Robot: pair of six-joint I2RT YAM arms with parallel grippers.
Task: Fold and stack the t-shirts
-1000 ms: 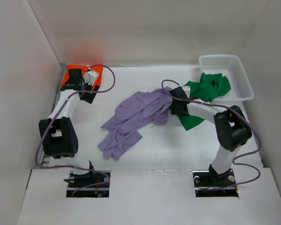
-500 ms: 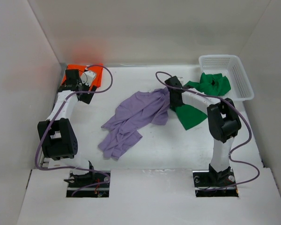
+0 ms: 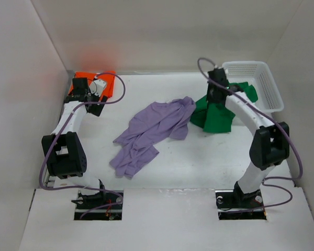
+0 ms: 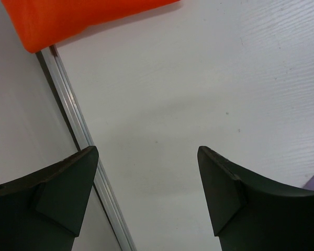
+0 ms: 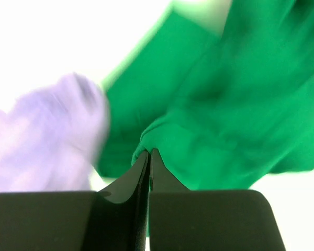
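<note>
The green t-shirt (image 5: 225,104) is pinched in a small fold between the right jaws, which are pressed shut on the cloth with no gap showing in the right wrist view. From that fold the fabric spreads up and to the right in soft creases, and the picture is blurred. In the top view the green t-shirt (image 3: 217,117) hangs bunched under the right arm's wrist at the far right of the desk (image 3: 199,157), with its lower part resting on the surface and its far part reaching the near left corner of the white lattice basket (image 3: 272,94); whether any of it lies inside cannot be told. Just to its left, the lavender t-shirt (image 3: 152,125) lies crumpled and spread out in the middle of the desk, its far right end touching the green cloth.

The left jaws stand wide open and hold nothing, hovering over bare desk beside a metal rail (image 4: 78,125) along the left edge. Ahead of them lies the orange t-shirt (image 4: 78,18), apart from the fingers (image 4: 57,193). From above, the orange t-shirt (image 3: 94,74) sits flat in the far left corner, partly under the left arm
</note>
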